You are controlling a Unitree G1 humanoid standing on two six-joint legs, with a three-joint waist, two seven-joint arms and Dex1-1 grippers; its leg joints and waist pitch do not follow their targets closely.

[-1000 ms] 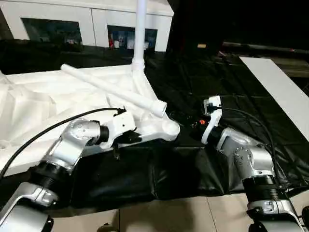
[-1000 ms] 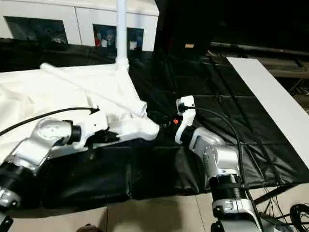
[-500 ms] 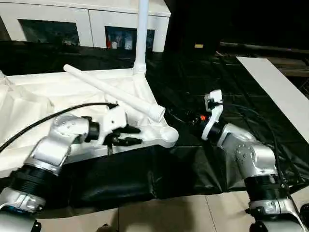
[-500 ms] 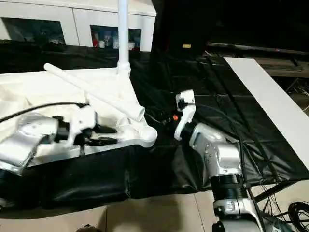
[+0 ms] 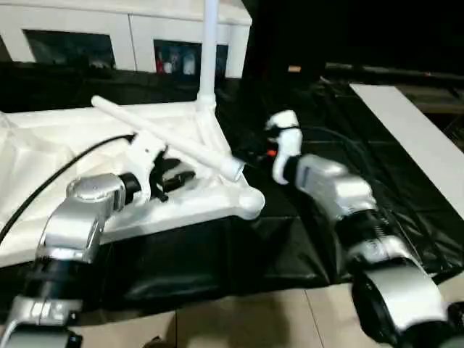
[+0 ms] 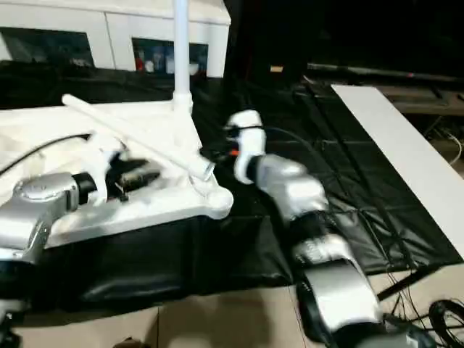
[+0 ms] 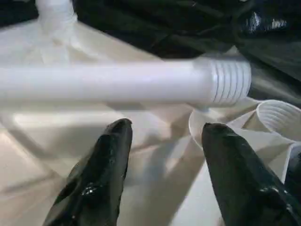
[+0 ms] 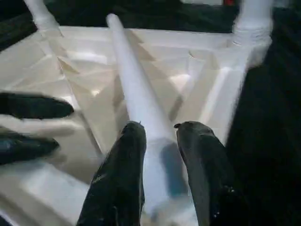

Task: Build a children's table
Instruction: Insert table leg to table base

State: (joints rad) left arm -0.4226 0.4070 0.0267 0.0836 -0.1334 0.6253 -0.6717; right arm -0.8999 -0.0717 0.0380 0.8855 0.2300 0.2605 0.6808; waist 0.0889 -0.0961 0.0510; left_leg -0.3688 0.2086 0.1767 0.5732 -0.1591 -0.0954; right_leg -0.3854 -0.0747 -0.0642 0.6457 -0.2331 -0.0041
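My left fingers (image 7: 162, 174) hang open just beside a loose white leg (image 7: 117, 82). My right fingers (image 8: 162, 172) hover just short of that leg's threaded end, at the edge of the upturned tabletop (image 5: 43, 156).

Tabletops: one (image 5: 43, 159) is counted, underside up.
Legs: three are counted; one loose (image 5: 167, 138) across the tabletop, two upright (image 5: 210, 51) at the tabletop's corners.
Grippers: two, left gripper (image 7: 162, 155), right gripper (image 8: 160, 141).
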